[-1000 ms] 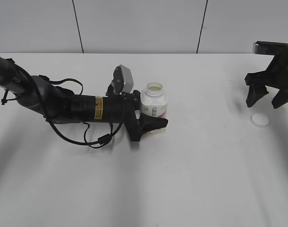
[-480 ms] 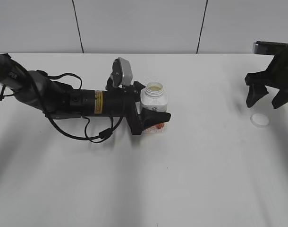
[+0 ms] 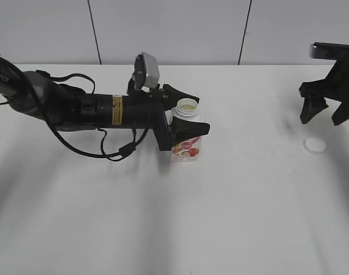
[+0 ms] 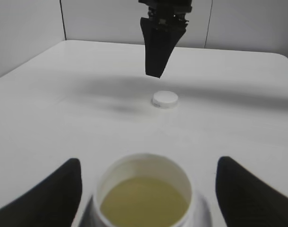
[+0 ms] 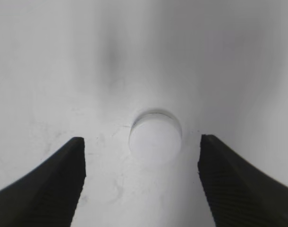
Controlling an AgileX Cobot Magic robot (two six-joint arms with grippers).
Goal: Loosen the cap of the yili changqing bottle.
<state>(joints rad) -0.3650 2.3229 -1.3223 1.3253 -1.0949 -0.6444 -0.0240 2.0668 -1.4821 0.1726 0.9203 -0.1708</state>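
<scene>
The yili changqing bottle [image 3: 186, 133] stands upright near the table's middle, white with a pink-red fruit label, its neck uncapped and pale liquid showing inside [image 4: 144, 198]. My left gripper [image 3: 189, 112] is open, its fingers on either side of the bottle's neck [image 4: 146, 187] with gaps on both sides. The white cap [image 3: 315, 145] lies flat on the table at the right, also seen far off in the left wrist view [image 4: 164, 99]. My right gripper [image 3: 326, 113] is open and hovers above the cap [image 5: 155, 135], empty.
The white table [image 3: 231, 217] runs wide around both arms. A grey panelled wall [image 3: 169, 28] stands behind its far edge. A black cable [image 3: 114, 154] loops under the left arm.
The left gripper has opened and let go of the bottle, lifting to neck height; the label shows again. The right gripper has risen slightly above the cap.
</scene>
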